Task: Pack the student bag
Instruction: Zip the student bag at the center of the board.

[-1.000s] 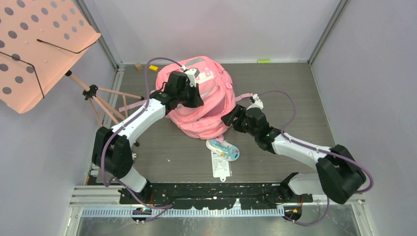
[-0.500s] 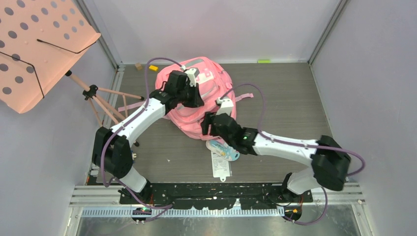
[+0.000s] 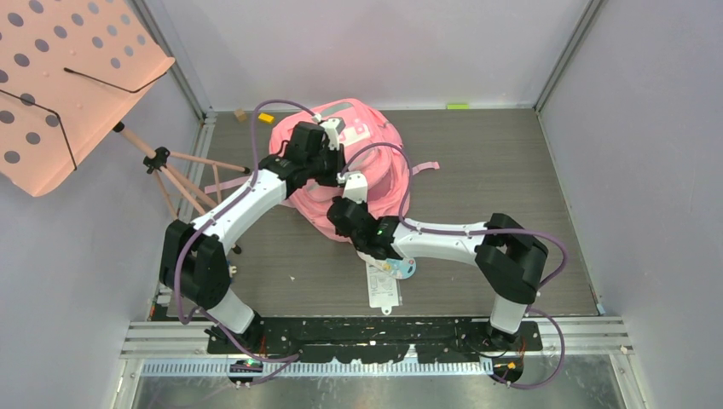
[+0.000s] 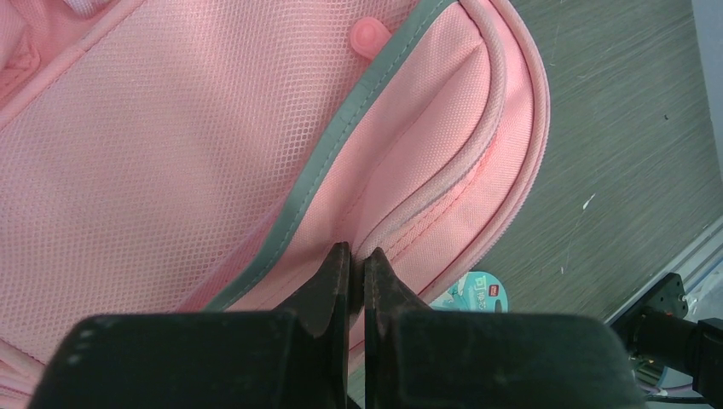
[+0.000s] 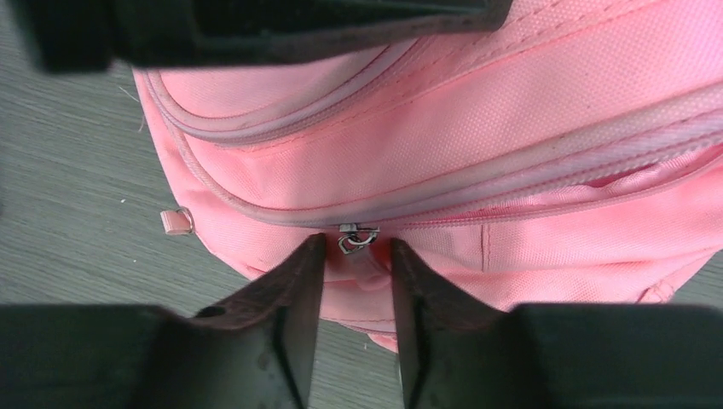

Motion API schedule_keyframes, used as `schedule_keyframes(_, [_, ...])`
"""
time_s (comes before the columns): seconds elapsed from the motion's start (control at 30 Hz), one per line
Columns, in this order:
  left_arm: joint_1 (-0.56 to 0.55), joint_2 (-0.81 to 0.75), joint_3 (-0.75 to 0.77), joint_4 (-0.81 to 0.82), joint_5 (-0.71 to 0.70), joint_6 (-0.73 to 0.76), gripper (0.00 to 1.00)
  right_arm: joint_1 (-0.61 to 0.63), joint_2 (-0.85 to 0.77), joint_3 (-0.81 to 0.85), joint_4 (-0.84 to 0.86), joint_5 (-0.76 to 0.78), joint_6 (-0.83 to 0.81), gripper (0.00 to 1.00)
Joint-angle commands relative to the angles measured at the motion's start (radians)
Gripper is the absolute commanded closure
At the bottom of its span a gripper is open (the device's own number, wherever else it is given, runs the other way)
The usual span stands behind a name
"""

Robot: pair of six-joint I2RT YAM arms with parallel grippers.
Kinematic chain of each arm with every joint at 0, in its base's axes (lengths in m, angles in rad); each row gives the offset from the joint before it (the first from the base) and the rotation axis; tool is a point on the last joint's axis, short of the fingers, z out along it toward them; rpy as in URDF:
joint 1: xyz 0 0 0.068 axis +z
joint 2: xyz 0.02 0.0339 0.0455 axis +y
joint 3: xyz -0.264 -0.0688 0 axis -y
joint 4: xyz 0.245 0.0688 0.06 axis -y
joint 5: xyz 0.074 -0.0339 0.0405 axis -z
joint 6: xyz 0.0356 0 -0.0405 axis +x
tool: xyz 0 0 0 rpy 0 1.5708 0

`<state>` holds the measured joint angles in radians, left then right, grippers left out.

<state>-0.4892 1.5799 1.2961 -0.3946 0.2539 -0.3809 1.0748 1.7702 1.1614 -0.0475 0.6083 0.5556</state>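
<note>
Packaging sits nearest: a card-backed packet with something teal in it lies on the worktop toward the front edge, just beside the bag's near end and partly under the right arm. Just beyond it, the right gripper is released, its fingers spread to either side of the zip pull on the bag's near seam, with the pink tab between them but not yet pinched. To do this well, the fingers should close squarely on the tab rather than on the fabric ridge behind it, then draw along the line of the zip, not away from the bag. The bag lies on its side left of centre, reaching toward the far edge. On top of it the left gripper is clenched, and it seems to nip a fold beside the grey strip, a useful anchor against the pull. The right arm's cable loops over the bag and could snag. Small yellow and green pieces lie along the far edge, and a music stand fills the far left corner, well clear.
</note>
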Motion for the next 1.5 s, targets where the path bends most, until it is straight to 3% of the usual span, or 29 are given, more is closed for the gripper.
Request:
schedule_keyframes(0.0, [-0.011,-0.032,0.054,-0.032,0.073,-0.045,1.0,0.008,-0.005,0.03,-0.032,0.119,0.01,0.7])
schedule_keyframes(0.03, [-0.011,-0.032,0.054,-0.032,0.073,-0.046,1.0,0.008,-0.009,0.027,-0.032,0.125,0.01,0.74])
schedule_keyframes(0.07, [-0.011,-0.032,0.055,-0.032,0.073,-0.046,1.0,0.008,-0.018,0.019,-0.028,0.125,-0.002,0.87])
schedule_keyframes(0.13, [-0.011,-0.031,0.053,-0.033,0.069,-0.043,1.0,0.008,-0.035,0.008,-0.008,0.106,-0.036,0.97])
schedule_keyframes(0.33, [-0.012,-0.01,0.053,-0.041,0.05,-0.013,1.0,0.003,-0.107,0.006,-0.069,0.037,-0.018,0.99])
schedule_keyframes(0.4, [-0.012,0.007,0.064,-0.055,0.056,0.0,0.86,-0.01,-0.132,-0.007,-0.095,-0.038,0.021,0.99])
schedule_keyframes(0.53, [-0.012,-0.002,0.077,-0.084,0.01,0.023,0.44,-0.052,-0.171,-0.076,-0.067,-0.179,0.12,1.0])
schedule_keyframes(0.67, [-0.01,-0.099,0.019,-0.088,-0.161,0.007,0.24,-0.078,-0.211,-0.183,0.053,-0.273,0.192,1.0])
schedule_keyframes(0.8, [-0.004,-0.267,-0.143,-0.057,-0.335,-0.101,0.15,-0.096,-0.216,-0.256,0.149,-0.347,0.251,1.0])
schedule_keyframes(1.0, [0.003,-0.434,-0.434,0.069,-0.333,-0.372,0.12,-0.112,-0.183,-0.271,0.233,-0.434,0.28,1.0])
schedule_keyframes(1.17, [0.003,-0.488,-0.608,0.183,-0.308,-0.538,0.29,-0.114,-0.181,-0.277,0.286,-0.457,0.29,1.0])
schedule_keyframes(1.27, [0.004,-0.473,-0.664,0.245,-0.272,-0.589,0.37,-0.115,-0.177,-0.273,0.297,-0.468,0.293,1.0])
schedule_keyframes(1.47, [0.018,-0.404,-0.695,0.353,-0.218,-0.631,0.38,-0.115,-0.173,-0.262,0.299,-0.481,0.291,0.99])
